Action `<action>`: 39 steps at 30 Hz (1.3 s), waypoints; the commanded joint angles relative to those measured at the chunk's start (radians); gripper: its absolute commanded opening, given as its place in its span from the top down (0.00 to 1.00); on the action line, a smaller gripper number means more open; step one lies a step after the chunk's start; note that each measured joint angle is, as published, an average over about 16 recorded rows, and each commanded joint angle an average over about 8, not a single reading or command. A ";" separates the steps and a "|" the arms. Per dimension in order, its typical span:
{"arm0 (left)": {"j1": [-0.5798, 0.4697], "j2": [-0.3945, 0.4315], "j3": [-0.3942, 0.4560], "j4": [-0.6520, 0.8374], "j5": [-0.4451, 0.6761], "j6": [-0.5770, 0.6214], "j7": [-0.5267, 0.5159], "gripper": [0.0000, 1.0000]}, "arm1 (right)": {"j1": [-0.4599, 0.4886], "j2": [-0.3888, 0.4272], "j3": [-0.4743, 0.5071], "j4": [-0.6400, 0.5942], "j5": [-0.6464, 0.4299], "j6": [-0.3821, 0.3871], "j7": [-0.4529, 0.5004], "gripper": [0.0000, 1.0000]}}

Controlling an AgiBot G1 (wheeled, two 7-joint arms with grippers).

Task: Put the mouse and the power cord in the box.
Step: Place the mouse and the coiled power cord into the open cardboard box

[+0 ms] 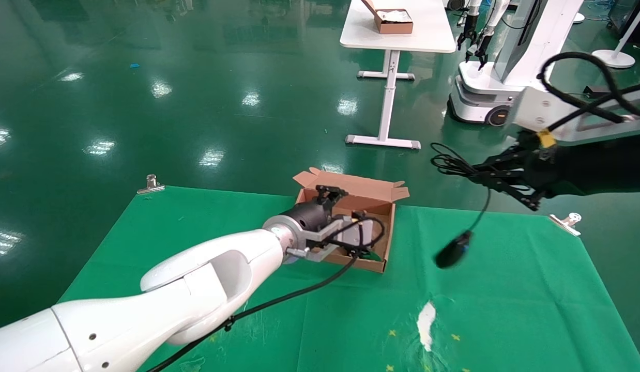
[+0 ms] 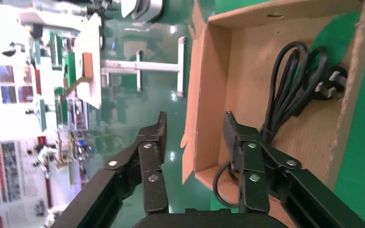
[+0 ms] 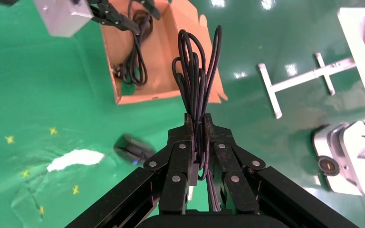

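The brown cardboard box sits open at the far middle of the green cloth. In the left wrist view the coiled power cord lies inside it, its plug against a wall. My left gripper is open and in the air above the box, holding nothing. My right gripper hangs in the air to the right of the box, shut on the mouse's bundled thin cable. The black mouse dangles below on its cable, above the cloth, and shows blurred in the right wrist view.
A white table carrying a smaller brown box stands behind, with another robot beside it. Metal clips pin the cloth's far corners. A white tear marks the cloth near me.
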 commanded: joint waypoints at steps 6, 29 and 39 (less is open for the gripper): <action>-0.065 -0.012 -0.051 0.129 0.030 0.118 -0.146 0.00 | 0.006 -0.064 -0.014 -0.054 -0.005 0.028 -0.046 1.00; -0.150 -0.026 -0.040 0.442 0.045 0.175 -0.299 0.00 | 0.095 -0.527 -0.064 -0.776 0.019 0.285 -0.562 1.00; -0.153 -0.025 -0.021 0.446 0.031 0.171 -0.303 0.00 | 0.069 -0.615 -0.079 -1.015 0.024 0.578 -0.663 0.84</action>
